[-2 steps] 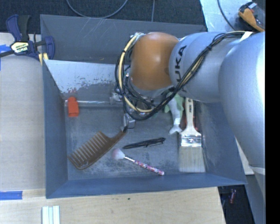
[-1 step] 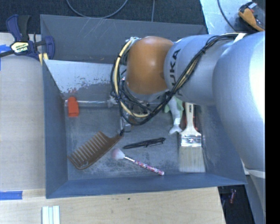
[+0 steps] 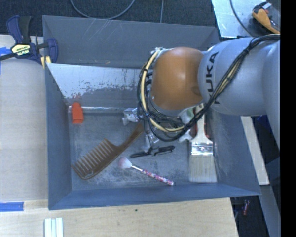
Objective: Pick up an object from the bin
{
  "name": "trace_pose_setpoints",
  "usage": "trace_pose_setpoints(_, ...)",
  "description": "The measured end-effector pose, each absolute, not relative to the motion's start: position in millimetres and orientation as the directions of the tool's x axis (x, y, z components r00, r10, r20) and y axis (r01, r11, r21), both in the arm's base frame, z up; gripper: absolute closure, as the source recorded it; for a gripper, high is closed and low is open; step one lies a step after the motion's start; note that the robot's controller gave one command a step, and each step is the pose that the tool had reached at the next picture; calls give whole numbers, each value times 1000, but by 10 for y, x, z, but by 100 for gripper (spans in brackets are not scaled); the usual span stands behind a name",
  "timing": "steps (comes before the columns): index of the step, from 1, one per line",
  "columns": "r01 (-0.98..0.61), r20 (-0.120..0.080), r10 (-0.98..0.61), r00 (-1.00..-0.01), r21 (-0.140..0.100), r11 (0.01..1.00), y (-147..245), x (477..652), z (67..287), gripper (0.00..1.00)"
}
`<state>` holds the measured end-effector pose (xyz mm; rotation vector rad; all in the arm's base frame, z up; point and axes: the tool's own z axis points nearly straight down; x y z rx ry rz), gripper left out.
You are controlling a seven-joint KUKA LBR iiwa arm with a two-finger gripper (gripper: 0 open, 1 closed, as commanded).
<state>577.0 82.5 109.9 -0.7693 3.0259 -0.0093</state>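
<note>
Orange-capped wrist (image 3: 175, 78) points straight down, claw (image 3: 149, 141) over brown comb (image 3: 96, 159) handle; spread or pressed, cannot tell

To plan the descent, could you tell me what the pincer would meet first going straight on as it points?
Probably the bare bin floor: the pincer points down between the brown comb and the pink-tipped stick. Depth is unclear, so it might graze the comb's handle.

Brown comb (image 3: 96, 161), orange block (image 3: 77, 113), pink speckled stick (image 3: 150, 174), pale-bristled paintbrush (image 3: 203, 168), grey bin (image 3: 55, 147).
</note>
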Motion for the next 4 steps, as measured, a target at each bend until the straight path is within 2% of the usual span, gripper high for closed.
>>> trace_pose_setpoints(1, -475, -16, -475, -880, -14, 880, 872, 5714, 1017, 0)
trace_pose_setpoints(2, -805, -23, -805, -592, -27, 593, 866, 5561, 757, 100)
trace_pose_setpoints(3, -804, -23, -805, -593, -27, 594, 867, 5561, 759, 100)
trace_pose_setpoints(4, -828, -17, -828, -560, -24, 561, 878, 5499, 1754, 100)
